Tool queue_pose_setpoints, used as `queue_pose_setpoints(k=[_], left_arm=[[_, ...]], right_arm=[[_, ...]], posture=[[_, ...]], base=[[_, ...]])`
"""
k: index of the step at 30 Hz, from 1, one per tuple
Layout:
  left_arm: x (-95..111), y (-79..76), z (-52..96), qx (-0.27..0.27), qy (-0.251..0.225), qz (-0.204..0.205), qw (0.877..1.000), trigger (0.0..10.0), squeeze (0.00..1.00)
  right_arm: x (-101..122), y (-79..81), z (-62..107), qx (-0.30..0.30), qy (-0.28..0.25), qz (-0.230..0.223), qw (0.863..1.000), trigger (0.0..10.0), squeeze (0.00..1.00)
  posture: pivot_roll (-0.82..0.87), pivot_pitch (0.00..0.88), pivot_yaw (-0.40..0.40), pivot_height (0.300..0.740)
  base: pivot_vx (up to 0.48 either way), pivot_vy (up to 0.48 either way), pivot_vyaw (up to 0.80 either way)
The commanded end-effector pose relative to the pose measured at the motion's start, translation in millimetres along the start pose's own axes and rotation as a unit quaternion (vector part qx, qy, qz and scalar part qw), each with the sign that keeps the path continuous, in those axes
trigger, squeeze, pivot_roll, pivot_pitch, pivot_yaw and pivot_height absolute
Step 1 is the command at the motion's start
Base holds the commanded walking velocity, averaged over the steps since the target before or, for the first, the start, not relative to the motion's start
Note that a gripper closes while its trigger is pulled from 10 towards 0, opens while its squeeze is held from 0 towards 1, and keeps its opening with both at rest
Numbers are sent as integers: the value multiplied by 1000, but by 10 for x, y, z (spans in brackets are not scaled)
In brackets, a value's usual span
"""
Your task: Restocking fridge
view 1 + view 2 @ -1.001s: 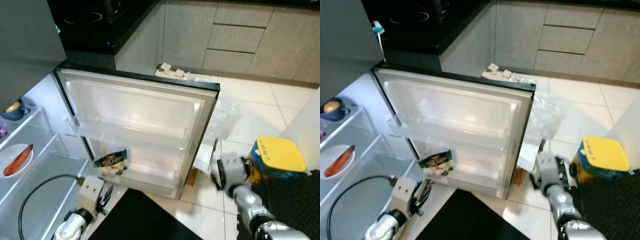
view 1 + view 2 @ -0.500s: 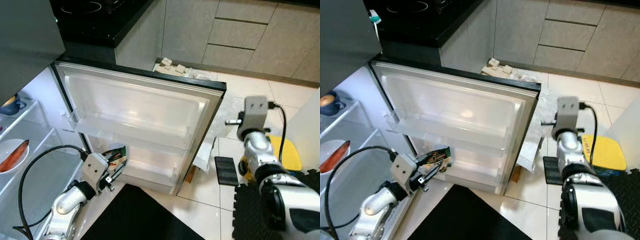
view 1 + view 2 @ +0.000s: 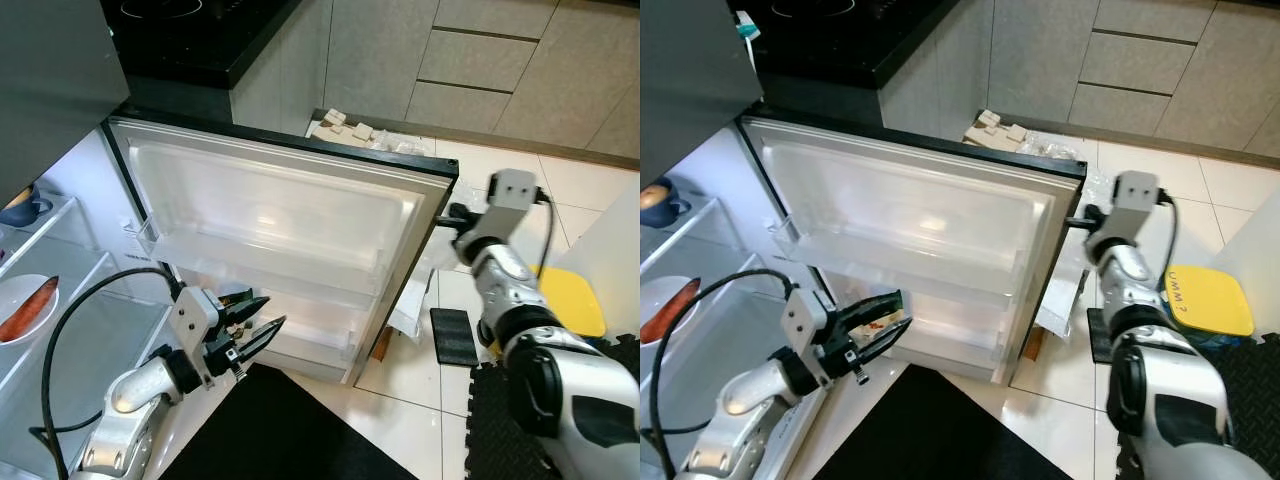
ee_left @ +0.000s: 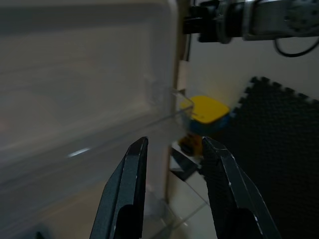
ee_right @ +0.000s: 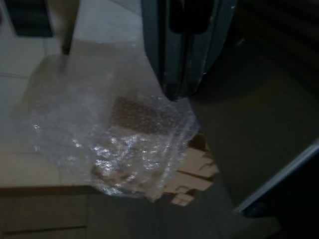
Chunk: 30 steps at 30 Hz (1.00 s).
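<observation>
Fingers spread and empty, your left gripper (image 3: 258, 324) reaches at about 2 o'clock toward the lower shelf of the open fridge door (image 3: 290, 225), where one green packet (image 3: 872, 321) sits just behind its tips. At 9 o'clock you have one plate (image 3: 22, 318) inside the fridge. Your right gripper (image 3: 452, 217) is raised against the door's outer edge at 3 o'clock; you cannot tell how its jaws stand.
</observation>
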<state>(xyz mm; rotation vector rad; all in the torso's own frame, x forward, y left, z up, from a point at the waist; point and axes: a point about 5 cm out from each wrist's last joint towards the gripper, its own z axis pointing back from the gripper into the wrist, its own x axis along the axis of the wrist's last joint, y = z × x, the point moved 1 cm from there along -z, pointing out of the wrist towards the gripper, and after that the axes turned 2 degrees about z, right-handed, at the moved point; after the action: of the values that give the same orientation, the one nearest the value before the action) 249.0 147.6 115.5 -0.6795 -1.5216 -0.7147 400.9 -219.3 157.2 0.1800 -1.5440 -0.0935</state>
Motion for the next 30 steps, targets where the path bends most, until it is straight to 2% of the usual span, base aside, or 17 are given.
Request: queue_pose_setpoints(k=[1, 2, 6, 12, 14, 16, 17, 18, 19, 20, 23, 24, 25, 26, 28, 29, 30], left_arm=[[4, -8, 26, -12, 12, 3, 1000, 10000, 0], [12, -1, 21, -14, 14, 3, 1000, 10000, 0], [6, 24, 48, -11, 25, 7, 1000, 10000, 0], [-56, 32, 133, -8, 58, 14, 998, 10000, 0], [-252, 66, 259, 12, 104, 7, 994, 10000, 0], [-252, 66, 259, 12, 104, 7, 994, 10000, 0], [-342, 115, 326, 39, 121, -1, 992, 10000, 0], [-342, 115, 326, 39, 121, -1, 992, 10000, 0], [-415, 178, 384, 74, 135, -10, 988, 10000, 0], [-499, 288, 474, 135, 147, -13, 980, 10000, 0], [-499, 288, 474, 135, 147, -13, 980, 10000, 0], [-552, 355, 537, 173, 155, -13, 973, 10000, 0], [-552, 355, 537, 173, 155, -13, 973, 10000, 0], [-623, 427, 656, 228, 157, -3, 961, 10000, 0], [-623, 427, 656, 228, 157, -3, 961, 10000, 0], [-729, 454, 800, 274, 169, 13, 947, 10000, 0], [-884, 400, 953, 301, 194, 35, 933, 10000, 0]], right_arm=[[-31, 85, -13, 31, 8, -20, 999, 10000, 0], [-56, 164, -17, 66, 11, -37, 997, 10000, 0], [-102, 289, -3, 134, 18, -62, 989, 10000, 0], [-140, 313, 33, 174, 22, -82, 981, 10000, 0], [-190, 372, 68, 214, 23, -113, 970, 10000, 0], [-190, 372, 68, 214, 23, -113, 970, 10000, 0], [-219, 424, 91, 242, 24, -133, 961, 10000, 0], [-219, 424, 91, 242, 24, -133, 961, 10000, 0], [-245, 472, 113, 267, 26, -147, 952, 10000, 0], [-296, 553, 153, 308, 35, -164, 936, 10000, 0], [-296, 553, 153, 308, 35, -164, 936, 10000, 0], [-329, 603, 183, 335, 41, -175, 925, 10000, 0], [-329, 603, 183, 335, 41, -175, 925, 10000, 0], [-406, 695, 260, 390, 57, -186, 900, 10000, 0], [-406, 695, 260, 390, 57, -186, 900, 10000, 0], [-476, 780, 351, 444, 72, -200, 870, 10000, 0], [-518, 840, 449, 490, 78, -218, 841, 10000, 0]], posture=[[-16, 115, -40, 738], [-17, 115, -37, 738], [-18, 112, -33, 738], [-18, 109, -32, 738], [-18, 109, -29, 738], [-18, 109, -29, 738], [-18, 109, -26, 738], [-18, 109, -26, 738], [-18, 109, -24, 738], [-18, 109, -21, 738], [-18, 109, -21, 738], [-18, 109, -21, 738], [-18, 109, -21, 738], [-15, 108, -17, 738], [-15, 108, -17, 738], [-14, 106, -16, 738], [-13, 107, -12, 738]], base=[[0, 0, 0], [0, 0, 0], [0, 0, 0], [0, 0, 0], [0, 0, 0], [0, 0, 0], [0, 0, 0], [0, 0, 0], [0, 0, 0], [0, 0, 0], [0, 0, 0], [0, 0, 0], [0, 0, 0], [0, 0, 0], [0, 0, 0], [0, 0, 0], [0, 0, 0]])
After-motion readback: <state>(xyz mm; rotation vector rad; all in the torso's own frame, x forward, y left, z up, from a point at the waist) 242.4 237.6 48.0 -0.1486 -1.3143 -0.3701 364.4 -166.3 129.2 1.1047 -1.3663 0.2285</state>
